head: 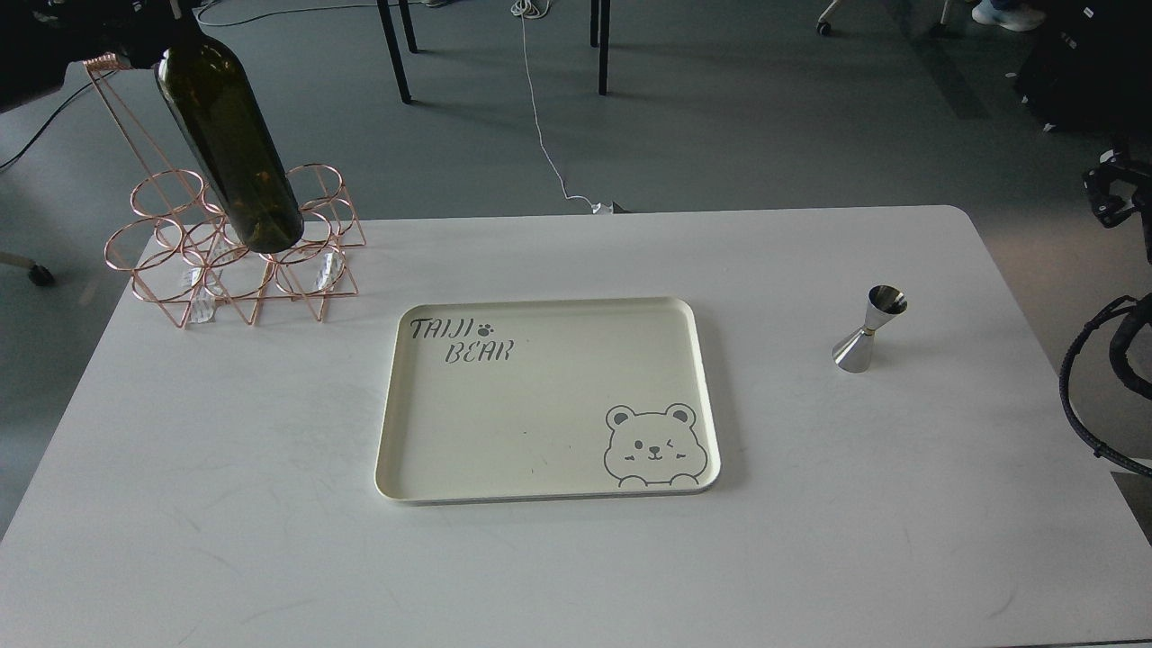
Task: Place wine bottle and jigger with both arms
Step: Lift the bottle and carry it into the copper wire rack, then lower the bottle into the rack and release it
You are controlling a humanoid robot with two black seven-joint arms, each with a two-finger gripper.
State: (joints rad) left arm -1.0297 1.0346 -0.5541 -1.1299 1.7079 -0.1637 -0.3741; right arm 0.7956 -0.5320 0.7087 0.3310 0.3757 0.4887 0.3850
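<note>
The dark olive-green wine bottle hangs tilted in the air over the copper wire rack at the table's far left corner. Its base is just above the rack's rings and its neck runs up to the top edge. My left gripper holds it by the neck, and the top edge mostly cuts off the gripper and arm. The steel jigger stands upright on the table at the right, untouched. My right gripper shows only as a dark part at the right edge, far from the jigger, and its fingers are not distinguishable.
A cream tray with a bear drawing lies at the table's middle with nothing in it. The copper wire rack stands at the far left corner. Black cables loop off the right table edge. Chair legs stand on the floor behind.
</note>
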